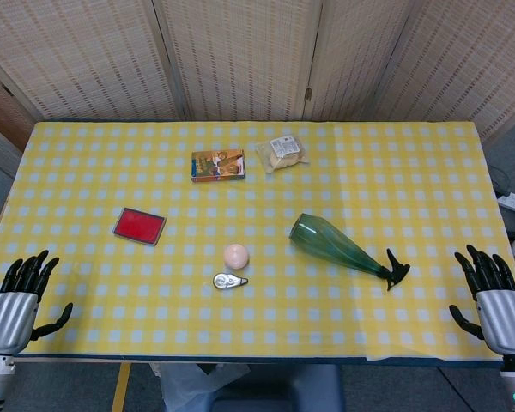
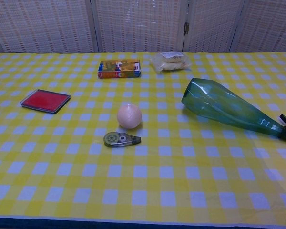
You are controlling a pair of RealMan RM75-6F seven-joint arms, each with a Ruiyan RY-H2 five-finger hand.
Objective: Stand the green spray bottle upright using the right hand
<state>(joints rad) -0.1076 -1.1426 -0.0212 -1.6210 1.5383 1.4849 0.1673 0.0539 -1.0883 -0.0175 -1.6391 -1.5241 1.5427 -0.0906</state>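
The green spray bottle lies on its side right of the table's middle, its wide base toward the centre and its black nozzle pointing to the right edge. The chest view shows the same bottle running off to the right. My right hand hovers at the front right corner, fingers spread, holding nothing, a short way right of the nozzle. At the front left corner my left hand is also spread and holds nothing. Neither hand appears in the chest view.
On the yellow checked tablecloth lie a pink ball, a small tape dispenser, a red flat case, a colourful box and a bagged snack. A folding screen stands behind the table.
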